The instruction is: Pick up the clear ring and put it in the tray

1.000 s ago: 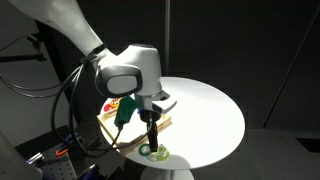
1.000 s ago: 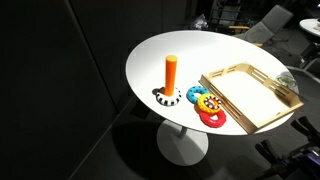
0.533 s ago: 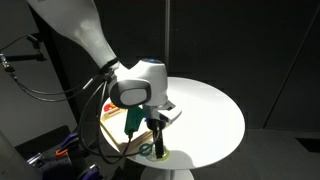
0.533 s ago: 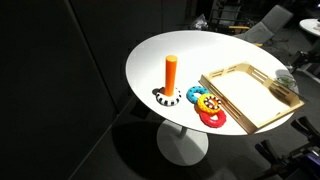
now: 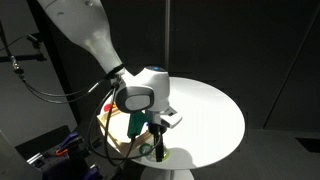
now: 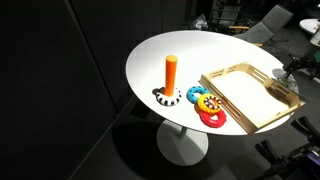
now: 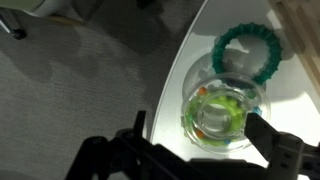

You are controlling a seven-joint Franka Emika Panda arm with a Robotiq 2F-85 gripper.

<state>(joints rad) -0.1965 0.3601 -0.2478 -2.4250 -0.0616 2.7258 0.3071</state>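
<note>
Wrist view: claw (image 7: 198,140) over clear ring (image 7: 205,100)

The arm (image 5: 100,45) is bending down at the tabletop (image 5: 210,110) edge. The claw is standing wide open, gripping nothing; the clear ring is lying under it, just beside a green ring (image 7: 221,50).

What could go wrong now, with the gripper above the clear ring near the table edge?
1. The clear ring lies close to the edge of the table, so a push from the open gripper might slide it off.
2. The green ring sits just beside it; a finger could catch that one too.
</note>
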